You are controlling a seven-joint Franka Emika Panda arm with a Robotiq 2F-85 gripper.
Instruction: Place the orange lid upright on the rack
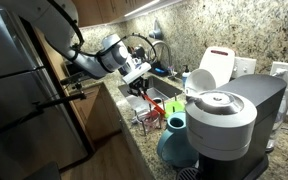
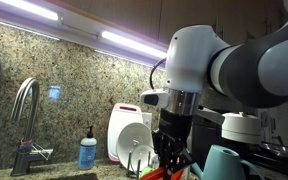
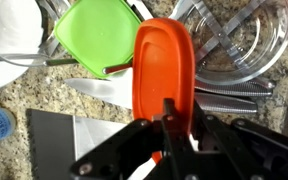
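— Grip?
— My end effector is clenched on the orange lid, above the rack; all three views show that hold. A green container sits at the lid's ten o'clock. The label on the bottle is unreadable.

Kitchen: granite counter, sink, faucet.
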